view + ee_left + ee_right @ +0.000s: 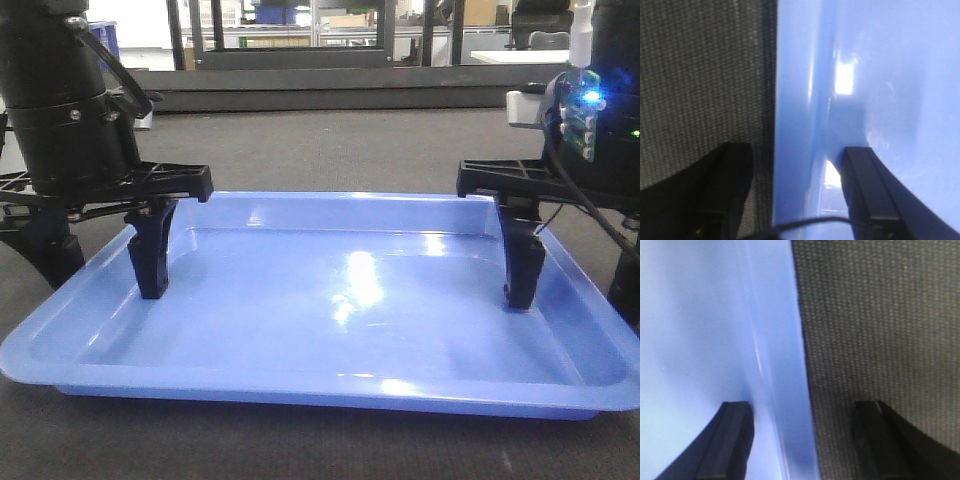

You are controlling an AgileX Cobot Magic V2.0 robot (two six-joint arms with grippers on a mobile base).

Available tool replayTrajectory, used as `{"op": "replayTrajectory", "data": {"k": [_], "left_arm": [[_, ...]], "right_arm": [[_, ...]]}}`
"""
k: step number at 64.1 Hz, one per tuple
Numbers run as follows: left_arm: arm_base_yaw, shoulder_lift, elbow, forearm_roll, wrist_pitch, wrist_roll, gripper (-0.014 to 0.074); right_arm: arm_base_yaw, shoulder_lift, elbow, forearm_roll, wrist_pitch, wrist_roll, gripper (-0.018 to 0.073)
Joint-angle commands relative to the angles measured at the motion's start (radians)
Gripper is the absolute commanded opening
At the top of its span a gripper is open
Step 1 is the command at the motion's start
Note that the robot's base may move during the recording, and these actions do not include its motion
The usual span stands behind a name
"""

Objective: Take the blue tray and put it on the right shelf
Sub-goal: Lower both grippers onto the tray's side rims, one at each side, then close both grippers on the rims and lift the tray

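The blue tray lies flat on the dark woven surface, empty and glossy. My left gripper is open astride the tray's left rim, with one finger inside the tray and the other outside on the surface. My right gripper is open astride the right rim in the same way, its inner finger standing in the tray. In both wrist views the rim runs through the gap without touching a pad. The right shelf is out of view.
The dark woven surface stretches behind the tray to a low black ledge. Dark frame uprights and a bright room lie beyond. A lit circuit board with cables sits on the right arm.
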Motion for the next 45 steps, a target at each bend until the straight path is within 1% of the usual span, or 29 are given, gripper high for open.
{"op": "replayTrajectory", "data": {"k": [1,4,9,14,19,24,45], "left_arm": [[-0.006,-0.040,-0.024,-0.012,-0.005,-0.006,0.0303],[-0.006,-0.040,-0.024,-0.012,-0.005,-0.006,0.0286],[-0.006,-0.040,-0.024,-0.012,-0.005,-0.006,0.0231],[-0.006,-0.040,-0.024,-0.012,-0.005,-0.006,0.0174],[-0.006,-0.040,-0.024,-0.012,-0.005,-0.006,0.0129],[-0.006,-0.040,-0.024,-0.012,-0.005,-0.006,0.0106],[-0.006,-0.040,-0.024,-0.010,-0.005,-0.006,0.0105]], "right_arm": [[-0.002,-0.038,-0.023,0.004,-0.019,-0.004,0.0494],[-0.002,-0.038,-0.023,0.004,-0.024,-0.004,0.0458],[-0.002,-0.038,-0.023,0.004,-0.032,-0.004,0.0337],[-0.002,-0.038,-0.023,0.004,-0.036,-0.004,0.0241],[-0.002,-0.038,-0.023,0.004,-0.034,-0.004,0.0188],[-0.002,-0.038,-0.023,0.004,-0.032,-0.004,0.0175],[-0.002,-0.038,-0.023,0.004,-0.030,-0.004,0.0174]]}}
